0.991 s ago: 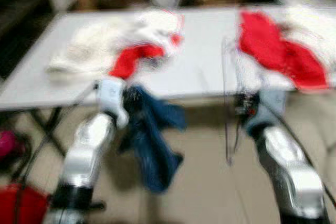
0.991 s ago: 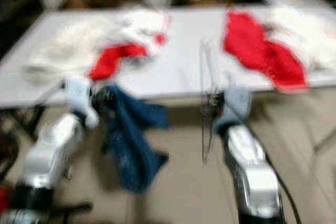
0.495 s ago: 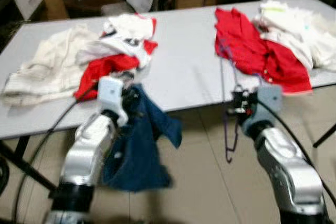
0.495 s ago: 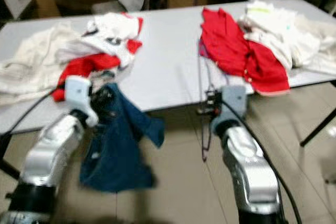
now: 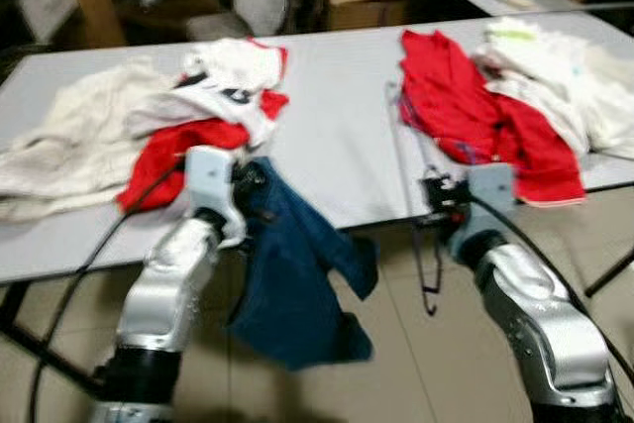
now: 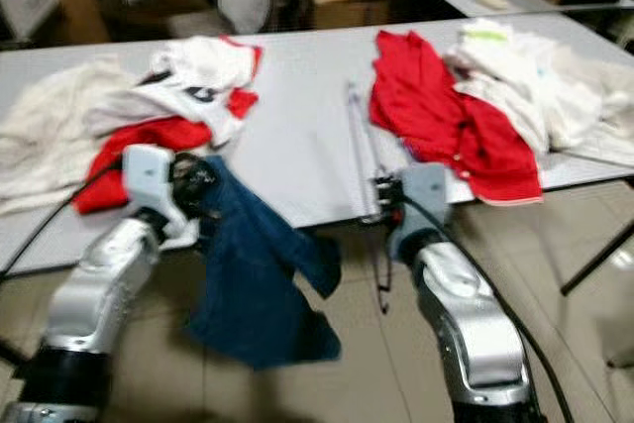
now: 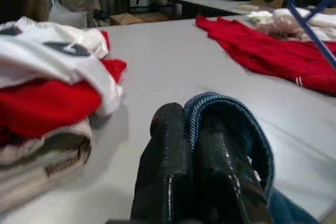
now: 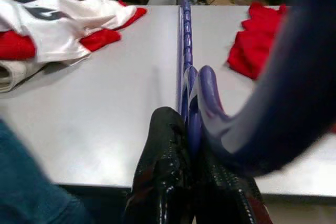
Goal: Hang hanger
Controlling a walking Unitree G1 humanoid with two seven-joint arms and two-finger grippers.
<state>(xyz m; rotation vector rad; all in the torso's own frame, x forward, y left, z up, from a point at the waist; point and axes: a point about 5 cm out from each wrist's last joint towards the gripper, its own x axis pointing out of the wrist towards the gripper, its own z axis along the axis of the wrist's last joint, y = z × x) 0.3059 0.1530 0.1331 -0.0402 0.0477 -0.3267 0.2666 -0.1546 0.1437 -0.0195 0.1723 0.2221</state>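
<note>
Left gripper (image 7: 191,174): I see it pinched tight on the dark blue garment (image 5: 297,294), at the near edge of the grey table (image 5: 332,136).
Dark blue garment: clamped by one hem between my left fingers (image 7: 163,171), the rest hanging loose below the gripper towards the floor (image 5: 396,383).
White and red pile (image 5: 213,101): lying on the table just beyond my left gripper, with cream clothes (image 5: 69,141) further out to the left of it.
Right gripper (image 8: 191,171): I've got it closed on the blue hanger (image 8: 185,51), level with the table edge.
Blue hanger: thin plastic, held upright in my right fingers (image 8: 163,171); part of it rises above the gripper over the tabletop, and a thin part hangs below the table edge (image 5: 428,274). A thick blurred curve of it sweeps close across the right wrist camera.
Red garment (image 5: 475,111): spread on the table just beyond my right gripper and to its right.
White clothes (image 5: 565,66): heaped further right, touching the red garment.
</note>
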